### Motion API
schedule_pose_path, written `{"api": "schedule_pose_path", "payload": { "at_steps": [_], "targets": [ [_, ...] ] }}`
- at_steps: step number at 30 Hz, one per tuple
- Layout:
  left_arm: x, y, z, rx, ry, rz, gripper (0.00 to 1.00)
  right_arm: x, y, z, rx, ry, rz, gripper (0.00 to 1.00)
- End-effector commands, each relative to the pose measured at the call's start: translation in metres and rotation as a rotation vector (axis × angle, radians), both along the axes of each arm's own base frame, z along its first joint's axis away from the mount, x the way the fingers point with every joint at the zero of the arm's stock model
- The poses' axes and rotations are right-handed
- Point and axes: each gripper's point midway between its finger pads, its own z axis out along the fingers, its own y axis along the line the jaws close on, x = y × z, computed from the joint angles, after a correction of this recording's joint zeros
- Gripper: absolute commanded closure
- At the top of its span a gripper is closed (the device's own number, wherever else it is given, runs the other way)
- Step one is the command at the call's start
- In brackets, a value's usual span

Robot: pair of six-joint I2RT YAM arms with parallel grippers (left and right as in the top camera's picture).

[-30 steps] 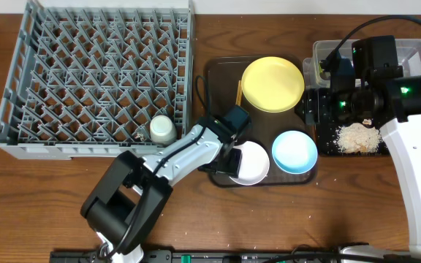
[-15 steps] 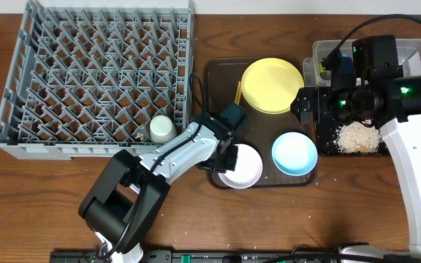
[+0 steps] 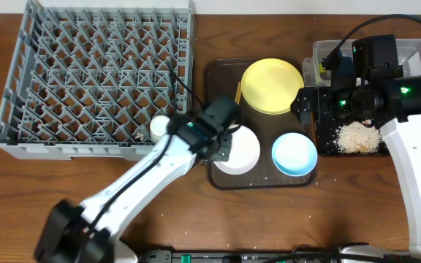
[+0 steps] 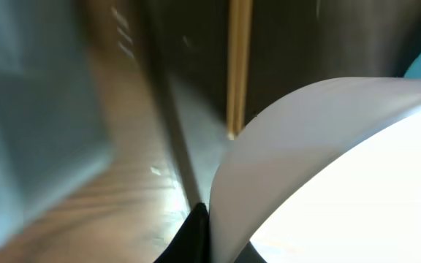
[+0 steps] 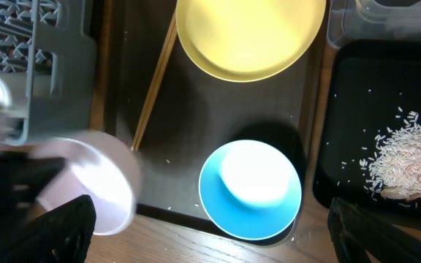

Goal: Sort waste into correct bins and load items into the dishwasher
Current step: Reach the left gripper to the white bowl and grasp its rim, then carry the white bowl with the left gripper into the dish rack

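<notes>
**Left gripper clamped on the white bowl's rim at the tray's near-left corner**

The left gripper (image 3: 222, 145) is clenched on the left rim of the white bowl (image 3: 241, 150). In the left wrist view that rim sits hard against a dark finger (image 4: 190, 235). The bowl lies over the near-left corner of the brown serving tray (image 3: 218, 73), close to the tray's left edge. I cannot tell whether it is touching the tray floor.

Just left of that edge is a strip of bare table, then the right wall of the grey dish rack (image 3: 93, 73). A small white cup (image 3: 159, 128) stands in the rack's near-right corner, beside the left arm. The rest of the peg grid is open.

On the tray, the light blue bowl (image 3: 294, 152) sits just right of the white bowl. The yellow plate (image 3: 272, 85) fills the far-right part. The chopsticks (image 3: 238, 91) lie along the plate's left side.

The right gripper (image 3: 307, 107) hangs released, jaws wide, over the seam between the serving tray and the black tray (image 3: 326, 150), which holds the rice scraps (image 3: 358, 136). The clear tub (image 3: 415, 50) sits behind it.
</notes>
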Motion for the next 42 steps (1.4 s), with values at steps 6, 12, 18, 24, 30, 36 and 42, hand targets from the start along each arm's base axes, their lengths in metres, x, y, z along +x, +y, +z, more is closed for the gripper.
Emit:
{"api": "schedule_pose_path", "payload": {
  "at_steps": [6,12,18,24,30,36,42],
  "targets": [
    [0.046,0.082,0.08,0.349,-0.435,0.179,0.93,0.003,-0.006,0.001,-0.003,-0.002,-0.019,0.01],
    [0.063,0.117,0.087,0.425,-0.44,0.192,0.93,0.002,-0.006,0.001,-0.003,-0.002,-0.019,0.01],
    [0.089,0.158,0.124,0.417,-0.467,0.268,0.93,0.003,-0.006,0.001,-0.003,-0.002,-0.019,0.01],
    [0.118,0.199,0.17,0.485,-0.568,0.357,0.93,0.003,-0.006,0.001,-0.003,-0.002,-0.019,0.01],
    [0.149,0.223,0.162,0.728,-0.599,0.416,0.92,0.003,-0.006,0.001,-0.003,-0.002,-0.019,0.01],
    [0.172,0.233,0.136,0.927,-0.593,0.481,0.93,0.003,-0.006,0.001,-0.003,-0.002,-0.019,0.01],
    [0.211,0.221,0.114,0.979,-0.648,0.458,0.93,0.003,-0.006,0.001,-0.003,-0.002,-0.019,0.01]
  ]
}}
